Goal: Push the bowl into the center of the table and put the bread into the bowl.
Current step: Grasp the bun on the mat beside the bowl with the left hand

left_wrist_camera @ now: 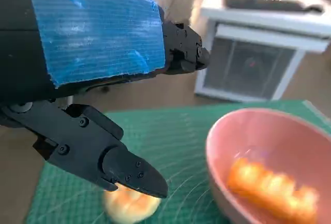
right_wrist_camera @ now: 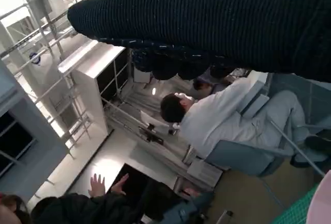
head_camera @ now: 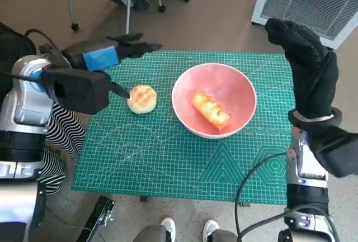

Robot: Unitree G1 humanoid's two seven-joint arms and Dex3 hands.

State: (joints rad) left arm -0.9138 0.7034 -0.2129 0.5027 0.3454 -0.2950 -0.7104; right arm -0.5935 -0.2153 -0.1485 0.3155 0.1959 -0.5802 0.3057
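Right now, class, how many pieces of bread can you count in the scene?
2. A long bread roll lies inside the pink bowl. A round bun sits on the green mat beside the bowl, by the left hand's fingers. None seems hidden.

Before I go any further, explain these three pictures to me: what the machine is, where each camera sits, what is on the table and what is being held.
This is a humanoid robot with two arms, working at a small table covered by a green cutting mat. The wide picture comes from its head, looking down. The other two come from cameras behind each hand. The left hand, black with blue tape, hovers over the mat's far left edge. Its fingers are above a round bread roll and hold nothing. The right hand, in a black knitted glove, is raised at the table's right side and seems to hold nothing. Its own camera mostly shows the room and people. A pink bowl sits on the mat with a long piece of bread inside.
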